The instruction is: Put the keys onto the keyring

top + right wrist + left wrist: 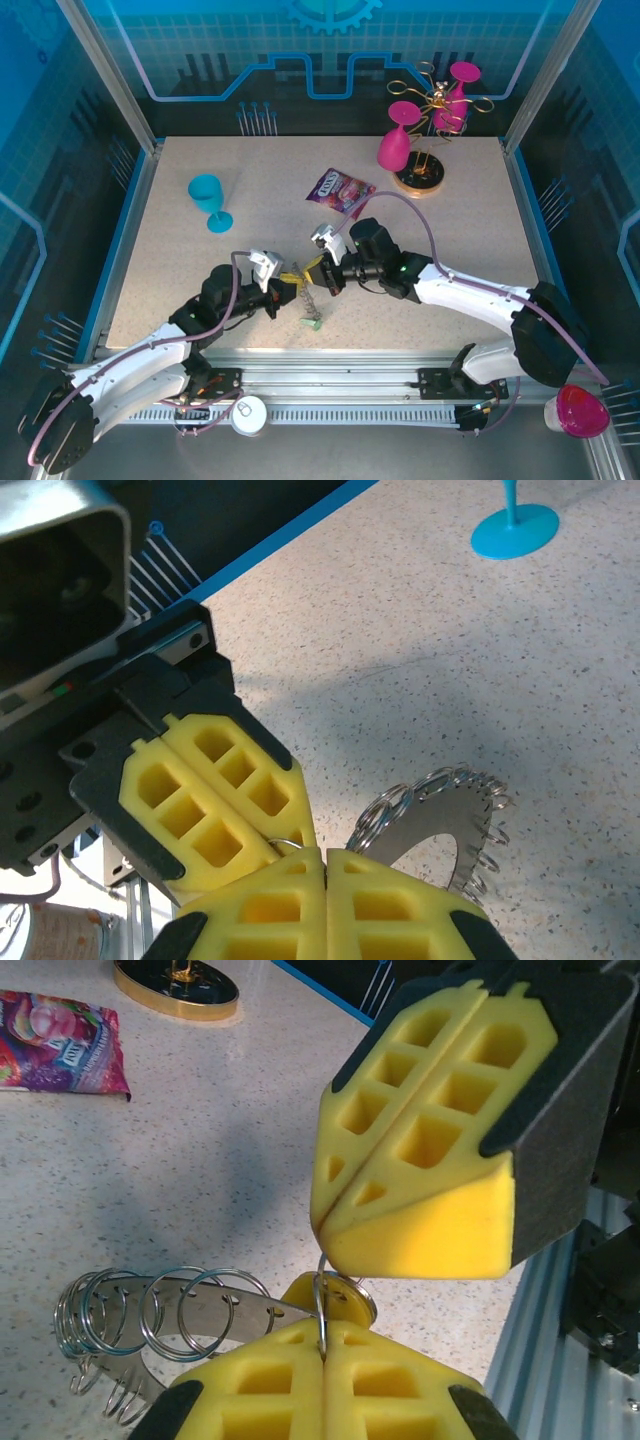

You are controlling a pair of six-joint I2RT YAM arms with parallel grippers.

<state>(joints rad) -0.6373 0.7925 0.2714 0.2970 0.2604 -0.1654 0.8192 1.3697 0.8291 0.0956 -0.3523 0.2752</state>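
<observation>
My left gripper [283,287] and right gripper [322,272] meet tip to tip above the table's front middle. In the left wrist view my left gripper [324,1352] is shut on a small wire loop [321,1305], and the right gripper's yellow fingers [430,1140] are shut on the same loop from above. The loop runs past the yellow-orange key head [345,1298]. The grey keyring [205,1312] hangs beside it with several wire loops, also below the grippers [306,299]. In the right wrist view the right gripper [325,865] sits beside the keyring [440,830]. A green key [312,322] hangs from the keyring.
A blue goblet [208,197] stands at the left. A purple snack packet [340,188] lies behind the grippers. Two pink goblets [397,146] and a gold wire stand on a round base [419,179] sit at the back right. The table's front edge [330,351] is close.
</observation>
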